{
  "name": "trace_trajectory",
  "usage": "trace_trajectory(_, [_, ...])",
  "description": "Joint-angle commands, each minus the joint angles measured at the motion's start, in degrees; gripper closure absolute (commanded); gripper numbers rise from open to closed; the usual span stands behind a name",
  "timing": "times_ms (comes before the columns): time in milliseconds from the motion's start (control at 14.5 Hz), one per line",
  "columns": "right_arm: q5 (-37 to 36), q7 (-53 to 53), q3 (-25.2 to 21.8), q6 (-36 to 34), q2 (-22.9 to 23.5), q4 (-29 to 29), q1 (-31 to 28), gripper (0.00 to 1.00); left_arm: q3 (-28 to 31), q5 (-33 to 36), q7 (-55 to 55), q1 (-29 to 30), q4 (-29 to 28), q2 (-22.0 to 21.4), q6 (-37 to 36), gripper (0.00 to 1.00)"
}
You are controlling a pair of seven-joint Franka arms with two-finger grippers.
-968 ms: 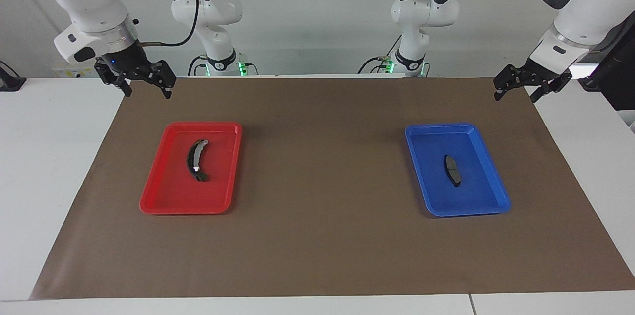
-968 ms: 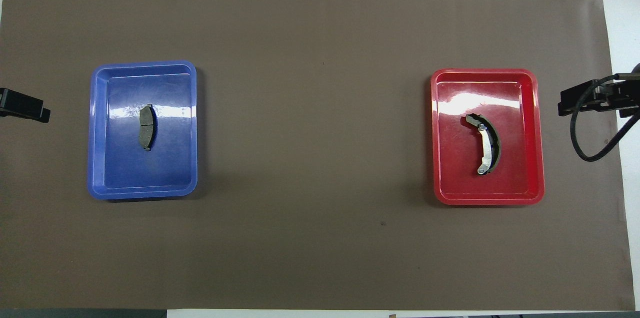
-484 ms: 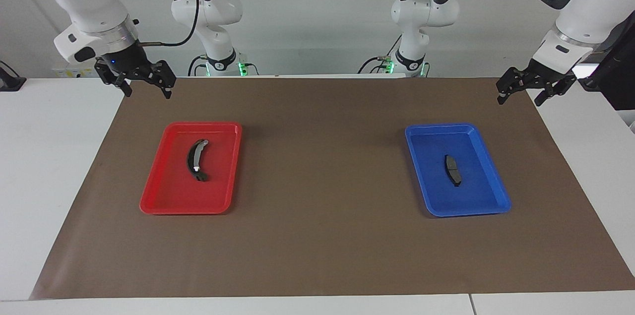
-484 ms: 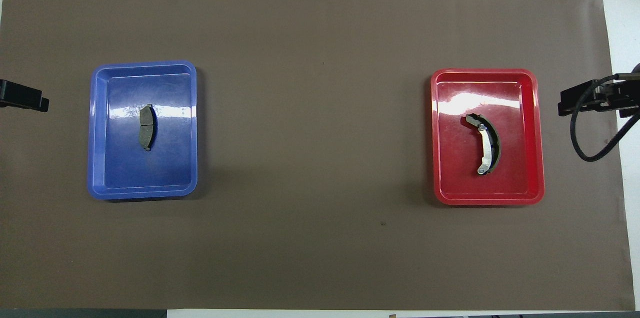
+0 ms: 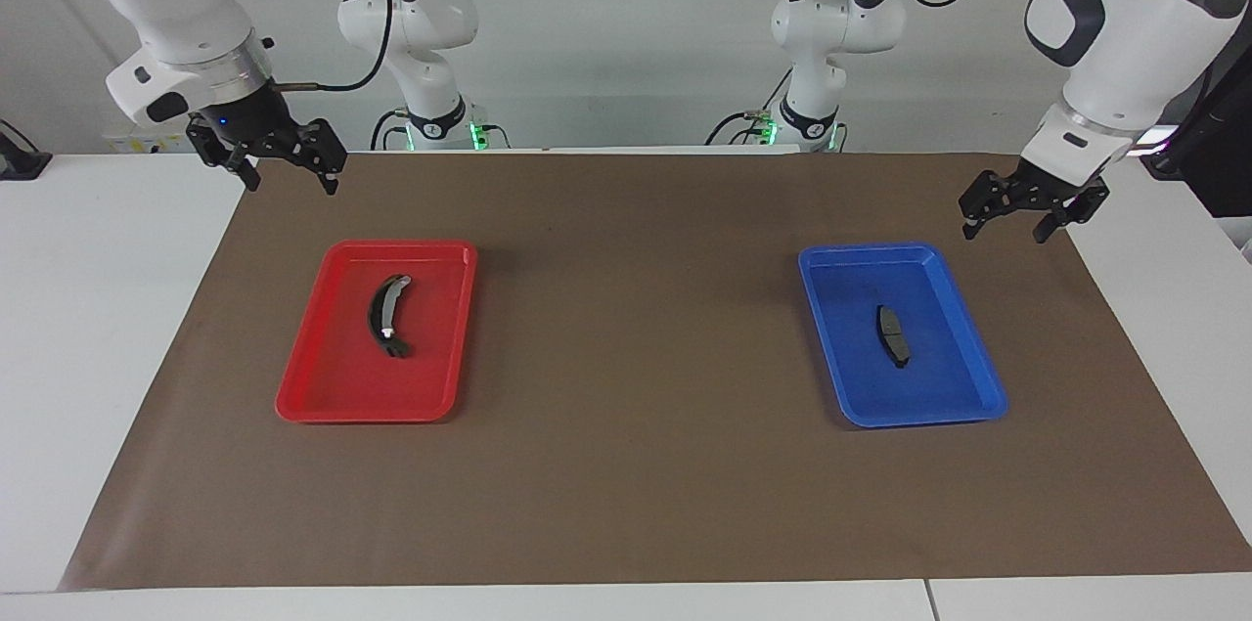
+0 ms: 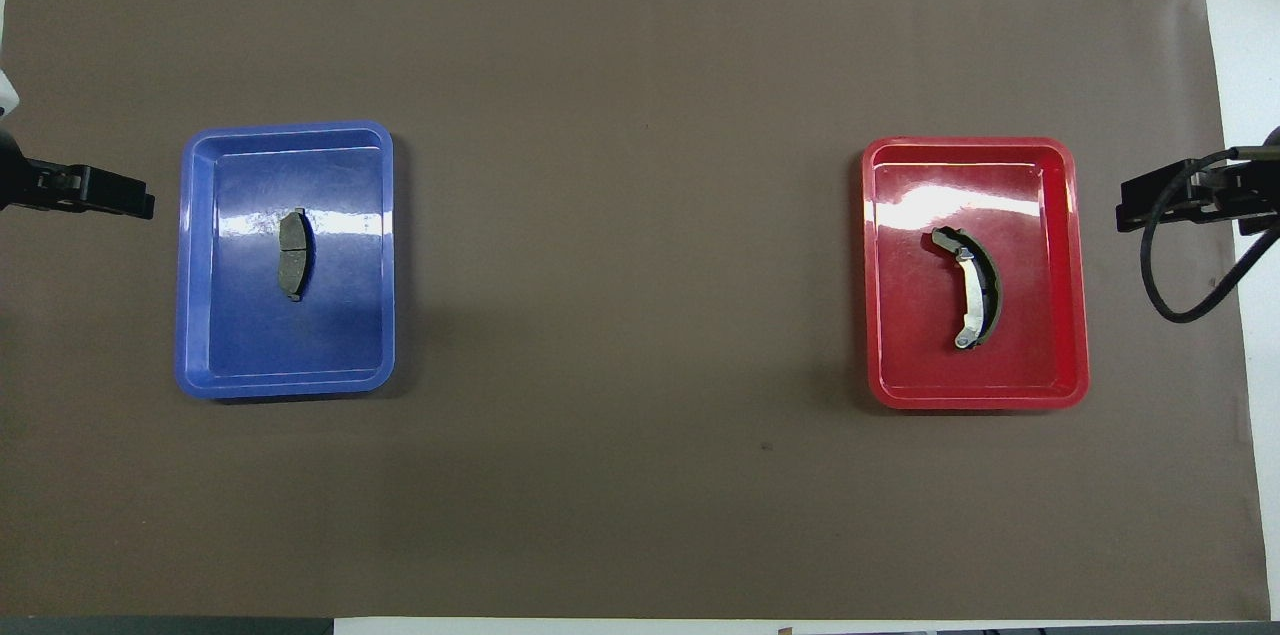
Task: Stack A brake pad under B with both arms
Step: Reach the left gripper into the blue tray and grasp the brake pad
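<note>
The A brake pad (image 5: 891, 334) lies flat in the middle of the blue tray (image 5: 831, 347), and nothing holds it. B (image 5: 385, 315), the long crescent with its silver inner strip, lies alone in the red tray (image 5: 323, 386), well apart from the pad, toward the right arm's end of the table. So nothing of the stack is built yet: both pieces are to be lifted, and the pad must go down first with B laid on top of it.

The left gripper (image 5: 1007, 213) hangs in the air over the brown mat (image 5: 626, 465), just off the blue tray's corner nearer the robots; its fingers stand apart and empty, and the pad lies below them and inward toward the tray's middle. By its place it seems set to reach for the pad. The right gripper (image 5: 284, 171) waits over the mat's edge, fingers spread with nothing between them, B lying inward from those fingertips in its tray.
</note>
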Motion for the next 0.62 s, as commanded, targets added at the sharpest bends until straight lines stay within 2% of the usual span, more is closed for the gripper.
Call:
trace_trajectory(0, [0.07,0.91,0.58,-0.25,-0.82,-0.67,-0.33,0.0,0.34,-0.46,-0.41,-2.35,-7.49,-0.5,8.23,0.01])
trace_trajectory(346, [0.07,0.73,0.93,0.45,-1.26,-1.99,-0.33,0.0,0.25,-0.73,-0.32,-3.32,-15.49,3.19,19.93,0.01])
trace_trajectory(553, [0.15,0.47,1.02,4.14,-2.4,-5.14,-0.33,0.0,0.25,-0.9,-0.41,-3.94,-20.33,5.48,27.14,0.01])
